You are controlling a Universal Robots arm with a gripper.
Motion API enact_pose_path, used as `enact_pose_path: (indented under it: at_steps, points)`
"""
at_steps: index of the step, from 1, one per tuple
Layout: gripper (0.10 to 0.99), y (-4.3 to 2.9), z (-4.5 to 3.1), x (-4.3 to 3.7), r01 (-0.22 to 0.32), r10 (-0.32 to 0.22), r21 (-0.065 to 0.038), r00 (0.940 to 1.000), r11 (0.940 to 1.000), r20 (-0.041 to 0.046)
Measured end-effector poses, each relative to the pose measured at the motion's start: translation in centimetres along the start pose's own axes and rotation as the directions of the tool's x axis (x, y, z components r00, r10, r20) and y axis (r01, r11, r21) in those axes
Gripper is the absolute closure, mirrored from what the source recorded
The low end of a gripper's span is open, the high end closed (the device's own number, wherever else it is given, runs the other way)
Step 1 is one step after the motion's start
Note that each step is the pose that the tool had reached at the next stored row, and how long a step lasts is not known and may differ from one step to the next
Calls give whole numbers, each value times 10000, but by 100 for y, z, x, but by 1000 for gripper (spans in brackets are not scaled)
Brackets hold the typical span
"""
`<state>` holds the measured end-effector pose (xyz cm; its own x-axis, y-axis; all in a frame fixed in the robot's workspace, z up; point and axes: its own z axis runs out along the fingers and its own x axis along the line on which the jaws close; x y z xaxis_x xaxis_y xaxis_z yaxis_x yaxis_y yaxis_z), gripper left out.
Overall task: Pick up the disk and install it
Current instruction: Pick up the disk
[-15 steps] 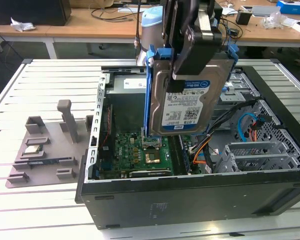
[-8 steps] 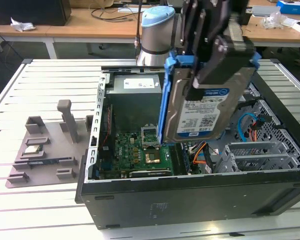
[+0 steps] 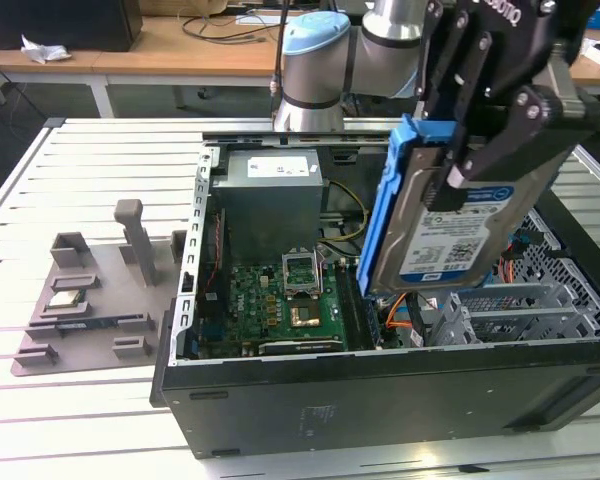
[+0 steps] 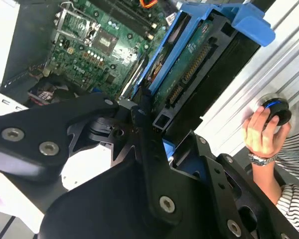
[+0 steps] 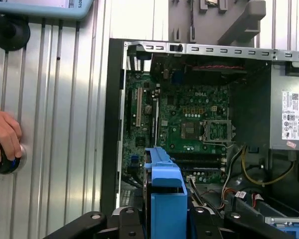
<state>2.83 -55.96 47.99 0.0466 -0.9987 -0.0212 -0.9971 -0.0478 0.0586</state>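
Blue plastic carrier and silver metal identify the disk (image 3: 450, 245), which is clamped in the gripper (image 3: 456, 172). The black fingers are drawn in narrow across its two broad faces, one finger crossing the labelled face in the exterior view. The disk touches no surface. It stands on edge, long axis running steeply up and down, upper end leaning toward the exterior view's right, label turned to that camera. Relative to the gripper, the disk projects past the fingertips away from the wrist: the upper part sits between the fingers and most of the length hangs below the grip. In the second wrist view the circuit-board face and its connector row are turned toward the camera. The disk's lower end hangs over the case interior, above the orange cables between the motherboard (image 3: 280, 300) and the metal drive cage (image 3: 540, 310), apart from both as far as can be judged. The cage lies toward the exterior view's right of that lower end. Judgement: pick-up complete, installation not yet done. A person's hand (image 4: 261, 132) rests on a black knob on the table beside the case.
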Motion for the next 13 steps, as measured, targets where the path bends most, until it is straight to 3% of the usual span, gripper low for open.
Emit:
enact_pose_path:
  at_steps: [3, 9, 13]
  points:
    - [718, -125, -1, 18, -1, 1, -6, 10000, 10000, 1]
    - [718, -279, 1, 34, 0, 0, -12, 10000, 10000, 1]
    - [718, -343, 11, 43, 0, 0, -15, 10000, 10000, 0]
